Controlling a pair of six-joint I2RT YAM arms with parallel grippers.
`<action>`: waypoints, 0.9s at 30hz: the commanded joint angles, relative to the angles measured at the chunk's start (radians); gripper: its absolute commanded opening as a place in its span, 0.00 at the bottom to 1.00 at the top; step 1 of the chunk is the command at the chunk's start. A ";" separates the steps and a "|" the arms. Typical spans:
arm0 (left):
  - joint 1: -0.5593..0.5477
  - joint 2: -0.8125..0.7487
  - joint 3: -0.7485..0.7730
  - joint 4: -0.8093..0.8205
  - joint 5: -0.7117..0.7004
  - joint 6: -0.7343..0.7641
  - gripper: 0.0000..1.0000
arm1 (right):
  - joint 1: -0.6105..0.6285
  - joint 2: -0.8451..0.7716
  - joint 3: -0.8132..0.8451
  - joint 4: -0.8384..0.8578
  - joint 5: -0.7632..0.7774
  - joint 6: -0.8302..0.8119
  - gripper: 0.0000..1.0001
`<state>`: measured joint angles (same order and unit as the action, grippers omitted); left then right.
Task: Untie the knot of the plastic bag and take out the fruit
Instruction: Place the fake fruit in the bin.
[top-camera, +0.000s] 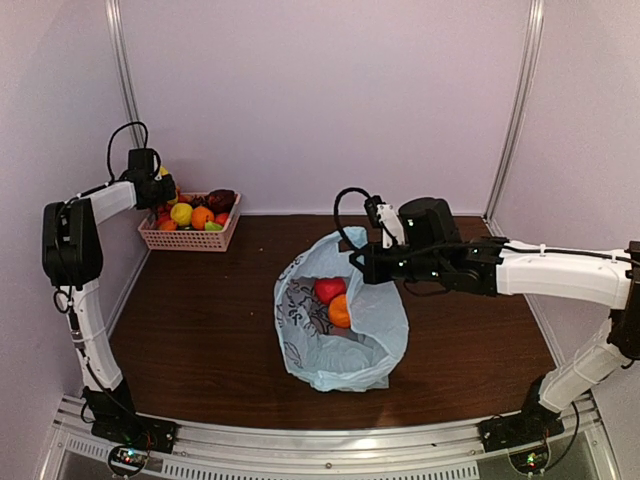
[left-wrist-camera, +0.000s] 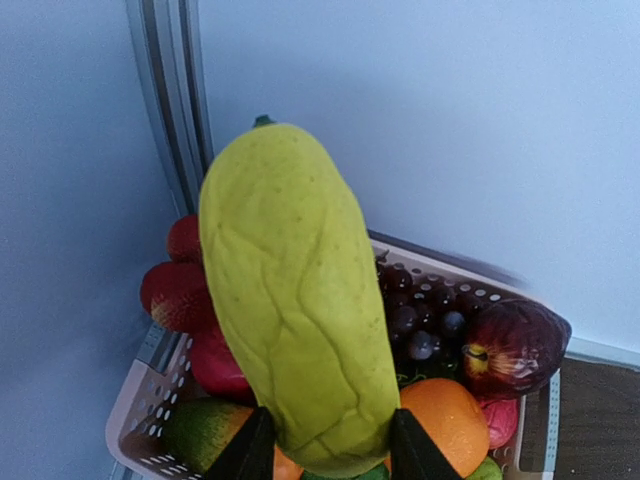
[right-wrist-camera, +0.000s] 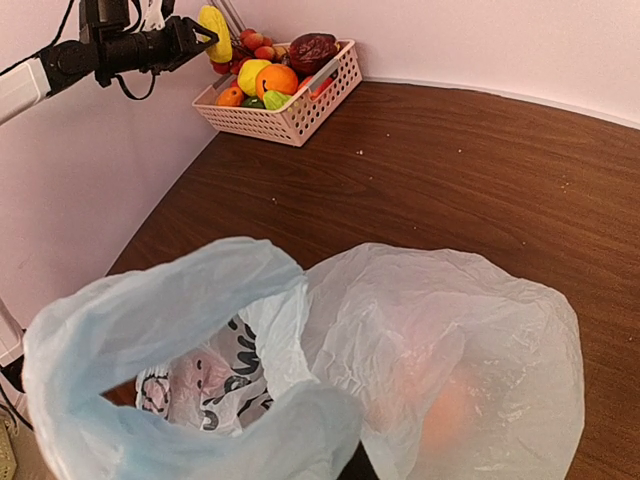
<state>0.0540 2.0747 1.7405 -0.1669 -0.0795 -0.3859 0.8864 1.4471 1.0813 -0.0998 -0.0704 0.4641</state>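
Observation:
The light blue plastic bag (top-camera: 340, 345) stands open in the middle of the table, its printed side showing inside (right-wrist-camera: 215, 385). A red fruit (top-camera: 329, 289) and an orange fruit (top-camera: 340, 311) lie in it. My right gripper (top-camera: 358, 264) is shut on the bag's upper rim and holds the mouth up; its fingers are mostly hidden by plastic. No knot shows. At the far left my left gripper (left-wrist-camera: 330, 445) is shut on a yellow ridged oblong fruit (left-wrist-camera: 295, 300), which it holds upright just above the pink basket (top-camera: 190, 238).
The basket (left-wrist-camera: 140, 420) sits in the back left corner against the walls and holds several fruit: an orange (left-wrist-camera: 445, 420), dark grapes (left-wrist-camera: 420, 315), red pieces (left-wrist-camera: 180, 295) and a dark red apple (left-wrist-camera: 510, 345). Bare brown tabletop (top-camera: 210, 330) lies between basket and bag.

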 joint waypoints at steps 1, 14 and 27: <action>0.034 0.006 -0.001 -0.010 0.078 0.248 0.38 | 0.006 0.025 0.041 -0.016 0.019 0.005 0.02; 0.073 0.042 -0.014 -0.014 0.024 0.553 0.39 | 0.007 0.100 0.125 -0.049 0.000 -0.002 0.02; 0.102 0.096 -0.006 -0.021 0.029 0.731 0.39 | 0.006 0.129 0.152 -0.073 0.001 0.002 0.02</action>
<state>0.1486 2.1212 1.7222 -0.1951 -0.0418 0.2695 0.8867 1.5612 1.2057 -0.1482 -0.0715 0.4633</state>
